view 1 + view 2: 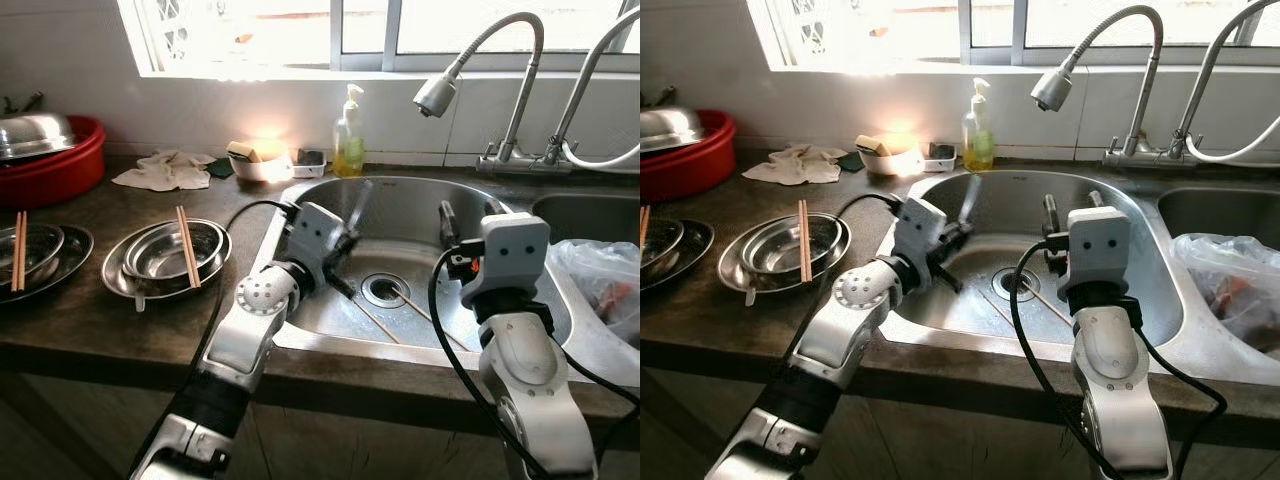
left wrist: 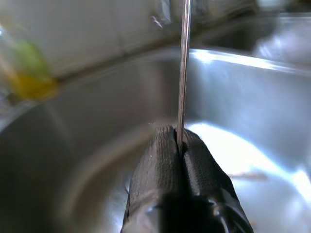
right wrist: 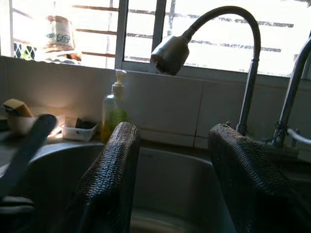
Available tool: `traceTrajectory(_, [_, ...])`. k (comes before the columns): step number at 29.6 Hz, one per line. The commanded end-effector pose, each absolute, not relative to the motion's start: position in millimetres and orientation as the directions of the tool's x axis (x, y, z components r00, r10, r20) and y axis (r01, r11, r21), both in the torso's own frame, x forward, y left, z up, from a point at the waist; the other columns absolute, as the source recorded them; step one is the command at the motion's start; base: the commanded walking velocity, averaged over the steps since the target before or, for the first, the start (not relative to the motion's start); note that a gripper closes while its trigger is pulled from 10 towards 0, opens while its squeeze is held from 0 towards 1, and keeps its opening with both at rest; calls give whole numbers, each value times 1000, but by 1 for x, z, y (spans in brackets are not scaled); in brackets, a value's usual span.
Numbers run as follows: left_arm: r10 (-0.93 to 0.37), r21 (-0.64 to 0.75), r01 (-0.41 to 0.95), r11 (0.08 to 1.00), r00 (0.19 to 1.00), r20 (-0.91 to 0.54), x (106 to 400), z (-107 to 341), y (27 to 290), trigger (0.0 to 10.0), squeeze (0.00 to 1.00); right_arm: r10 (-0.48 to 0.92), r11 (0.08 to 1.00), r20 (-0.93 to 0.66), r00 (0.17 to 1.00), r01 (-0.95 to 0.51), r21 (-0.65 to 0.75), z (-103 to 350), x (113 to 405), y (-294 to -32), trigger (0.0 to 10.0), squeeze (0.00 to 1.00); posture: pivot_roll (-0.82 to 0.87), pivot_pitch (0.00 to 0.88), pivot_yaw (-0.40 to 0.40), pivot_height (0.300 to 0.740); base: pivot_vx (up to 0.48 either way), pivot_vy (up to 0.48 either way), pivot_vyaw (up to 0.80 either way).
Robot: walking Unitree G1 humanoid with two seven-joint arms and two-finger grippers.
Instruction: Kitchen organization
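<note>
Steel sink [image 1: 330, 190] set in dark counter [image 1: 120, 320]. Left gripper [image 1: 350, 235] over basin, jaws closed on 1 thin metal utensil [image 2: 183, 68] pointing up. Right gripper [image 3: 170, 160] over sink, jaws open, holding nothing. 2 chopsticks [image 1: 415, 312] lie by the drain [image 1: 383, 290].

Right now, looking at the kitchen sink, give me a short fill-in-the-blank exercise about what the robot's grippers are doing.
1. The left gripper is shut on a thin ____ utensil.
2. The right gripper hovers over the sink with its fingers ____.
3. On the counter, a pair of chopsticks lies across stacked ____ bowls.

Missing words: metal; open; steel
</note>
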State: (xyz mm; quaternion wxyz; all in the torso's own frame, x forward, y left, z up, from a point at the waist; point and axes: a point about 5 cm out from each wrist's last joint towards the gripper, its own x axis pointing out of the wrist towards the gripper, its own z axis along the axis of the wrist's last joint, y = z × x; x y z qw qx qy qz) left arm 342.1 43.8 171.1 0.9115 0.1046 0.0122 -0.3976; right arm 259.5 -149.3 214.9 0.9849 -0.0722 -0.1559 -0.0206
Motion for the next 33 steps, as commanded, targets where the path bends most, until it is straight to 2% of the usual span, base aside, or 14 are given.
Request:
traceTrajectory(1, [-713,218,728,651,684,-156,349,165,43,10000,0,-24,989,315,949,69,-134,218,257,-148,10000,0,-9,1,12,740,0,0,0])
traceTrajectory(3, [-700,234,724,649,689,-188,352,159,43,10000,0,-22,989,312,950,67,-132,217,256,-147,10000,0,-12,7,14,740,0,0,0])
traceTrajectory(4, [-692,212,724,657,690,-213,354,154,43,10000,212,-23,989,310,950,66,-129,217,255,-147,10000,0,-13,9,15,740,0,0,0])
traceTrajectory(6, [-671,232,724,650,689,-272,356,144,45,10000,518,-22,989,303,953,64,-130,216,253,-146,10000,0,-15,24,19,740,0,0,0])
traceTrajectory(7, [-673,228,729,645,684,-281,355,142,45,10000,1000,-24,989,300,954,66,-129,215,253,-146,10000,0,-15,28,19,740,0,0,0])
traceTrajectory(14, [-708,176,756,631,653,-270,350,134,42,10000,1000,-36,990,278,960,73,-123,211,249,-146,10000,0,-10,51,20,740,0,0,0])
traceTrajectory(22, [-685,219,722,656,692,-230,349,133,47,10000,1000,-35,991,268,963,69,-118,210,248,-145,10000,0,1,51,13,740,0,0,0])
traceTrajectory(23, [-682,217,719,660,695,-228,349,132,48,10000,675,-33,991,268,963,67,-117,210,249,-145,10000,0,1,51,13,740,0,0,0])
traceTrajectory(24, [-681,212,718,663,696,-228,348,132,49,10000,675,-31,991,268,963,64,-115,210,249,-144,10000,0,1,51,12,740,0,0,0])
traceTrajectory(25, [-677,221,714,664,700,-227,348,132,50,10000,0,-31,991,268,963,64,-116,210,249,-144,10000,0,1,51,12,740,0,0,0])
traceTrajectory(32, [-640,234,672,703,741,-204,352,133,58,10000,0,-32,991,268,963,65,-115,209,249,-145,10000,0,-2,44,11,740,0,0,0])
traceTrajectory(33, [-626,224,651,725,759,-179,353,136,60,10000,1000,-32,991,268,963,65,-115,209,249,-145,10000,0,-2,44,12,740,0,0,0])
